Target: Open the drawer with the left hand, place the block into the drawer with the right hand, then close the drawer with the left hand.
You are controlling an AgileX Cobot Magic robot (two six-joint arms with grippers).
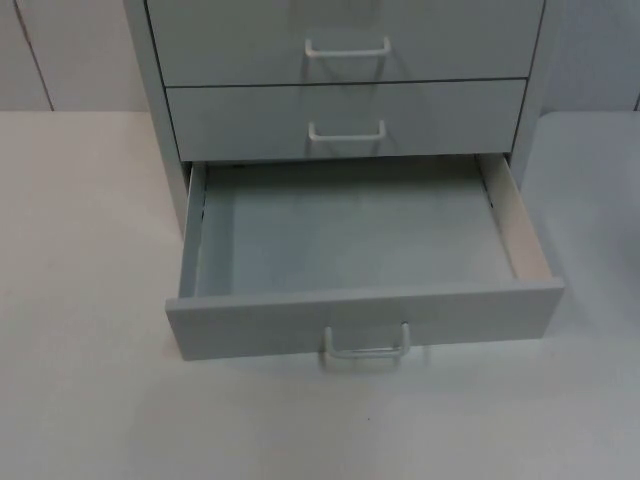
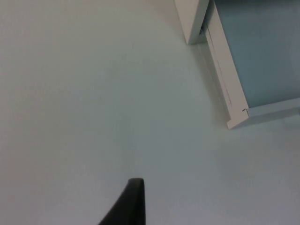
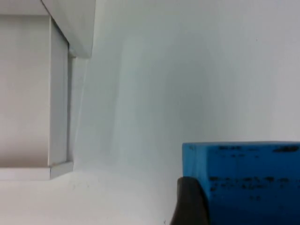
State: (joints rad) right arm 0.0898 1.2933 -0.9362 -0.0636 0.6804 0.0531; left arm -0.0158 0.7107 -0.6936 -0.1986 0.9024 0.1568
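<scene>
Blue block (beside drawer)

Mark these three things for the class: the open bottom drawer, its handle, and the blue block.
open bottom drawer (image 1: 350, 240): top view, on its bare inner floor.
handle (image 1: 366, 350): top view, on the white bar's middle.
blue block (image 3: 248, 178): right wrist view, on its facing side.

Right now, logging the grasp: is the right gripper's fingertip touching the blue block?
Cannot tell. In the right wrist view the black fingertip overlaps the blue block's corner, so no gap or contact shows plainly.
</scene>
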